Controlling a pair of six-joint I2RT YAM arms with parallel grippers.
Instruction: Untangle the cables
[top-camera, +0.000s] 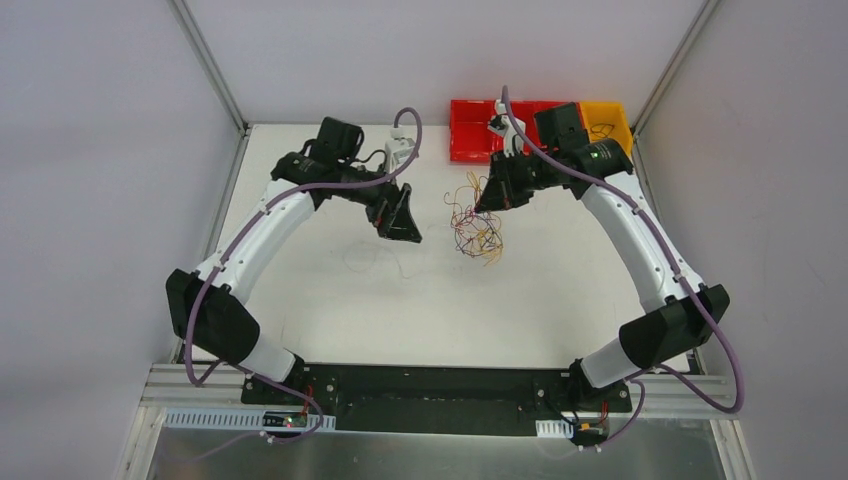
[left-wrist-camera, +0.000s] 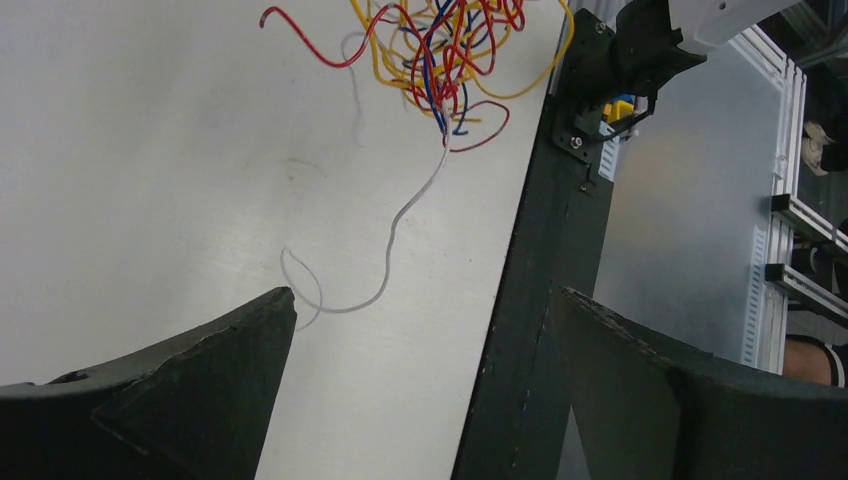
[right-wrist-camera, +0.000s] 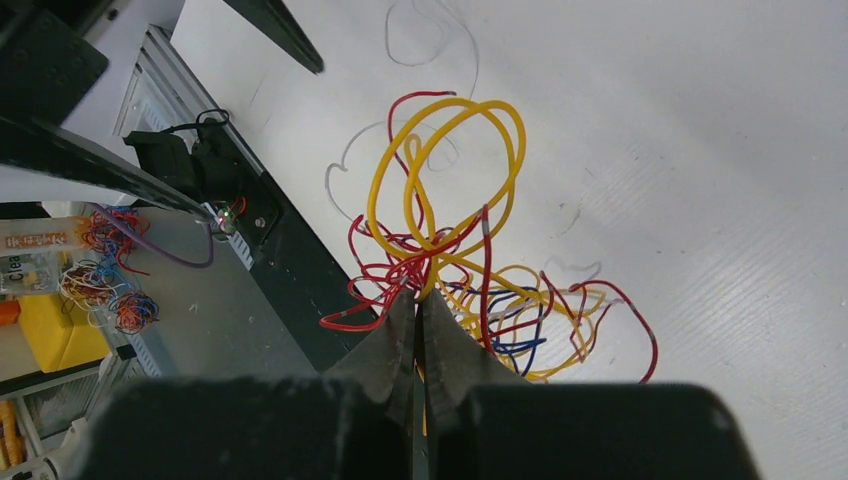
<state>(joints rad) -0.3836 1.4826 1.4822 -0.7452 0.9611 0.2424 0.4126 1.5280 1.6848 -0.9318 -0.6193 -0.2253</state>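
Note:
The cables are a clump of thin red, yellow, blue and white wires hanging above the white table between my two grippers. My right gripper is shut on yellow and red strands at the clump's far-right edge. In the right wrist view its jaws pinch these strands, and yellow loops fan out beyond them. My left gripper is open and empty, left of the clump. In the left wrist view a loose white wire trails from the clump towards its left finger.
A red bin and an orange bin stand at the back right, behind the right arm. The black base plate runs along the near table edge. Spare wire bundles lie off the table.

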